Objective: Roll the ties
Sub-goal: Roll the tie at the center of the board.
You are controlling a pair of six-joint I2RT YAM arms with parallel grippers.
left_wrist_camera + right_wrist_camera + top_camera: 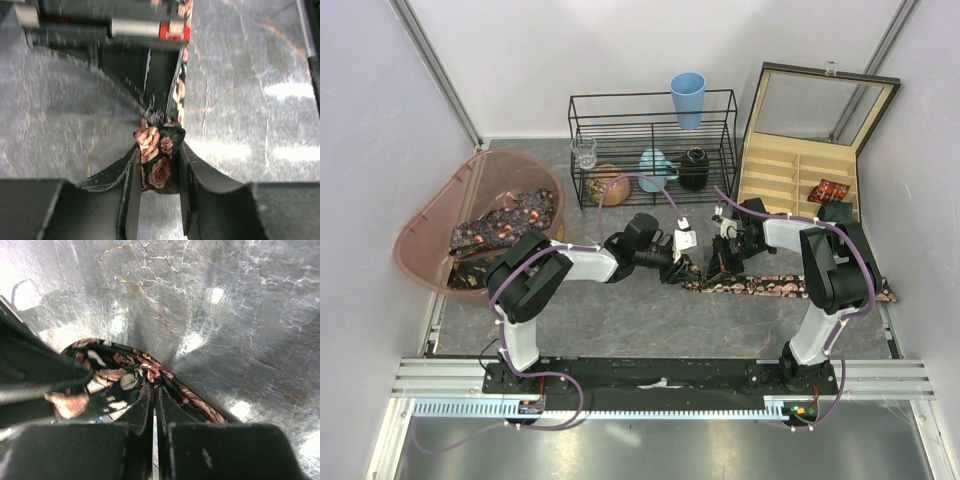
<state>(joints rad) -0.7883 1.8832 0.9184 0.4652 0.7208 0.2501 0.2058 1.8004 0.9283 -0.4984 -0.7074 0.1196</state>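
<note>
Top view: tie (765, 287) end hidden beneath both wrists; left gripper (159, 150) narrow, clamping folded tie end on both sides; right gripper (152, 385) pinched shut on same tie.

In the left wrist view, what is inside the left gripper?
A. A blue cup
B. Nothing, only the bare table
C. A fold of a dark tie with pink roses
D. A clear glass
C: the left wrist view shows a fold of the tie, dark with pink roses, standing inside the left gripper and filling the gap.
</note>
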